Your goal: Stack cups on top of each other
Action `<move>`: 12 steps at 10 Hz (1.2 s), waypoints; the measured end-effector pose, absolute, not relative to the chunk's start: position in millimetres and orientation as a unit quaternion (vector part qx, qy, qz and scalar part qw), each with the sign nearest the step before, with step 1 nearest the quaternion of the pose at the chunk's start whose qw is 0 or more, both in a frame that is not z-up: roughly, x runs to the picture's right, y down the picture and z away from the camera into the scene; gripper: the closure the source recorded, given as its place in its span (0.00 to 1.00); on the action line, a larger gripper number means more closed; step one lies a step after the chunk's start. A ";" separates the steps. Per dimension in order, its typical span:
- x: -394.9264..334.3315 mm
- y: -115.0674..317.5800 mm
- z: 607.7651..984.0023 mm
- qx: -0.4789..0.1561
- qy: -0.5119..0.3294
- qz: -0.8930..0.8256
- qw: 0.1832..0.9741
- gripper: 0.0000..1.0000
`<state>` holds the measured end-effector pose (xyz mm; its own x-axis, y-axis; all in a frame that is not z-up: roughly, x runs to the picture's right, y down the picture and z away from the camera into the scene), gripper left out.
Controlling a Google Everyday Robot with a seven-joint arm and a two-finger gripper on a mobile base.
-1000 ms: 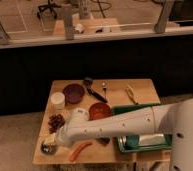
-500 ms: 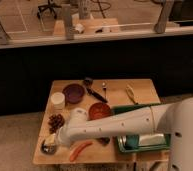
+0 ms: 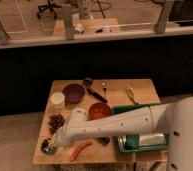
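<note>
Wooden tabletop (image 3: 140, 90), dim room. My end effector (image 3: 55, 143) sits at silver cup (image 3: 46, 147), likely for stacking with white cup (image 3: 58, 100); grip state: cannot tell.

You are looking at a wooden desk (image 3: 142, 90) where a purple bowl (image 3: 73, 92) is sitting near the back-left corner. A reddish-brown bowl (image 3: 99, 110) is resting mid-desk, and a green tray (image 3: 130, 146) is lying at the front-right corner. An orange strip (image 3: 80, 149) is lying by the front edge. The tool (image 3: 52, 145) is hovering over the front-left corner.

Gripper (image 3: 54, 144) beside shiny metal cup (image 3: 46, 146)
</note>
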<state>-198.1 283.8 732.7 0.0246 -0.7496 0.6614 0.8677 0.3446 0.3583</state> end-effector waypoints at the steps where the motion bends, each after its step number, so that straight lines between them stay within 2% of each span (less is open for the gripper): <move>1: -199.8 283.9 732.6 -0.074 -0.407 -0.569 0.711 0.41; 7: -215.4 292.4 731.0 -0.085 -0.413 -0.577 0.699 0.41; 8: -217.4 295.6 731.0 -0.088 -0.416 -0.578 0.697 0.44; 12: -216.5 301.8 729.5 -0.096 -0.417 -0.576 0.697 0.83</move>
